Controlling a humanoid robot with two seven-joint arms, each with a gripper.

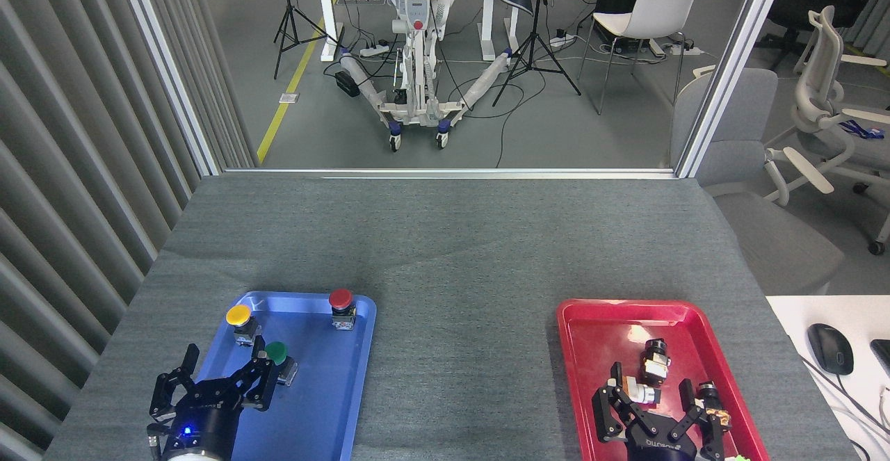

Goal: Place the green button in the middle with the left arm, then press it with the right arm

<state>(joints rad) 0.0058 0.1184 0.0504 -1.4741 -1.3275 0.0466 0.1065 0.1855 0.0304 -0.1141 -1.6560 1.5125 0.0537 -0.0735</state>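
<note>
Readable markings: almost none

We make out one line of pale lettering, upside down, on the body of our right gripper; it is too small for us to read with confidence.

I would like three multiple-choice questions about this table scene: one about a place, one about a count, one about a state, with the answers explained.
1. Where does the green button stand?
A. in the blue tray
B. in the red tray
C. on the bare grey tabletop

2. How many capped buttons are in the blue tray?
A. one
B. two
C. three

3. What is the state of the left tool?
A. shut on the green button
B. open, beside the green button
C. out of view

Answers:
1. A, because the blue floor surrounds its base.
2. C, since the yellow button, the red button and the green one all stand there.
3. B, as its fingers are spread and one tip reaches the green cap without closing on it.
</note>
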